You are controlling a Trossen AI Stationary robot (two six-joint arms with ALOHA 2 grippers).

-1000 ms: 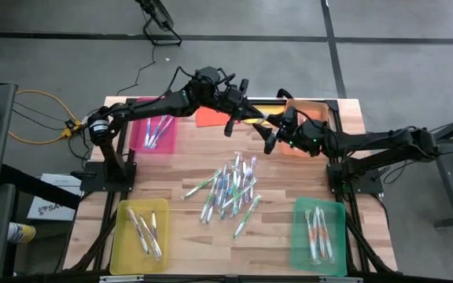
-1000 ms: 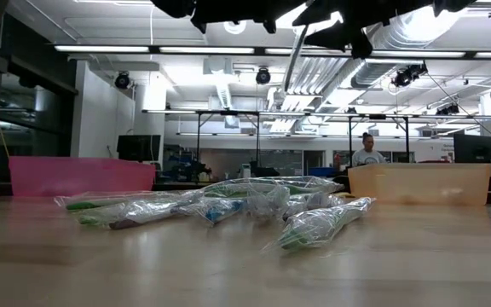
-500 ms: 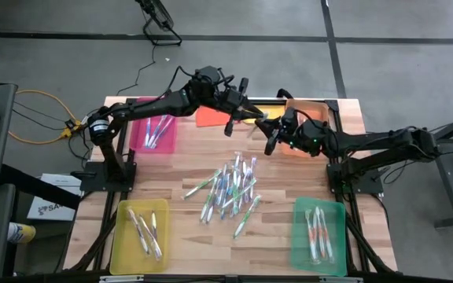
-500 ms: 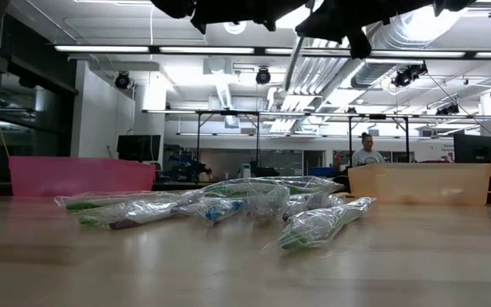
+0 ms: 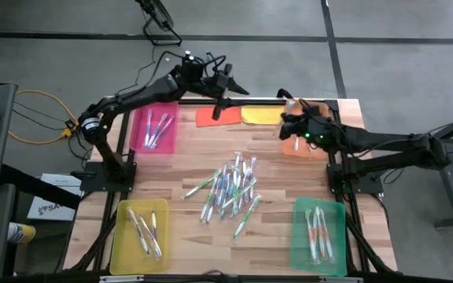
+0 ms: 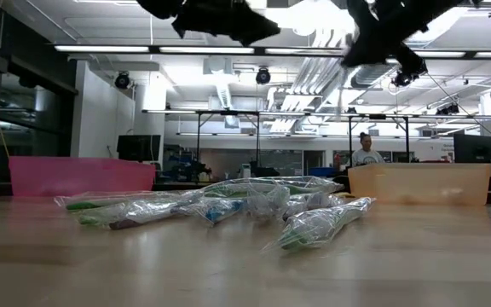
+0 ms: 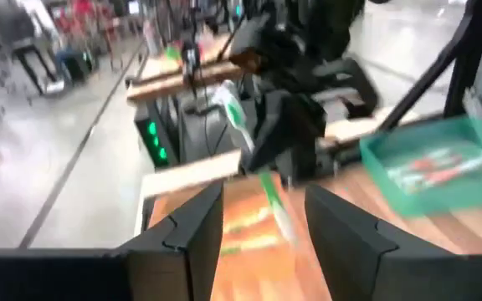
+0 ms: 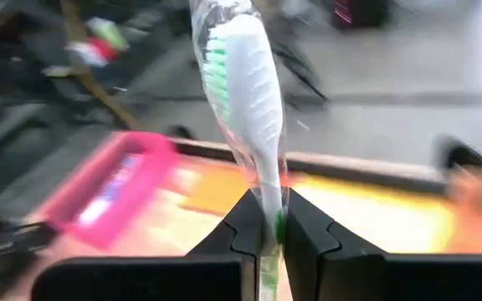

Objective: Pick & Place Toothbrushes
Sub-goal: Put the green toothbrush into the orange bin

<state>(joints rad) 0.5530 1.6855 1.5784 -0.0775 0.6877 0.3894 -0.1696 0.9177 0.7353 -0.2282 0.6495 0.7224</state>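
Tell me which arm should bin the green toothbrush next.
Right: the right gripper is shut on the green toothbrush, over the table's far right. The left gripper is open and empty.

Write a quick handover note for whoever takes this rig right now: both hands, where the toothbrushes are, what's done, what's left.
Right hand: shut on a wrapped green toothbrush, raised above the orange tray.
Left hand: open, empty, raised at the table's far edge.
Done: a few toothbrushes lie in the pink tray, yellow tray and green tray.
Left: place the held one, then sort the pile in mid-table.
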